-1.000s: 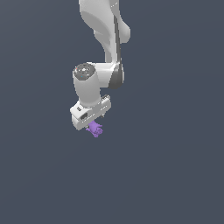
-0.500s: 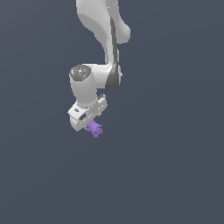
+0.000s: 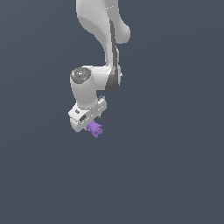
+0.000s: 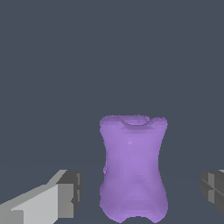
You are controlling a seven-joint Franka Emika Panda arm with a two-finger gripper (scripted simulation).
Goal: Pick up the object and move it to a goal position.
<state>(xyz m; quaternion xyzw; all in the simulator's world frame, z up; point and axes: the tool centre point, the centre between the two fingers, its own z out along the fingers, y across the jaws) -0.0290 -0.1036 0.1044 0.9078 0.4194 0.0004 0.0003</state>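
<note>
— Jaws first: how do they stand?
— Parted. In the wrist view one gray finger pad (image 4: 70, 192) stands on one side of the object (image 4: 133, 168) and the other pad shows at the opposite edge, with dark background visible between each pad and the purple body. Neither pad touches it.

— So where is the object against the gripper?
— Between the fingers of the gripper (image 4: 140, 192), roughly midway. In the exterior view the white gripper (image 3: 92, 124) sits at the end of the arm (image 3: 103, 52), and the purple object (image 3: 95, 128) pokes out just below it, toward the exterior view's right of the hand's lower edge.

— Which way does it run?
— In the wrist view its long axis runs up and down the picture, square to the line from finger to finger. It is waisted in the middle, wider at both ends, with a shallow notch at the upper end. In the exterior view small knobs stick out of it.

— And the surroundings?
— Plain dark gray-blue everywhere in both views; I cannot tell floor from background
</note>
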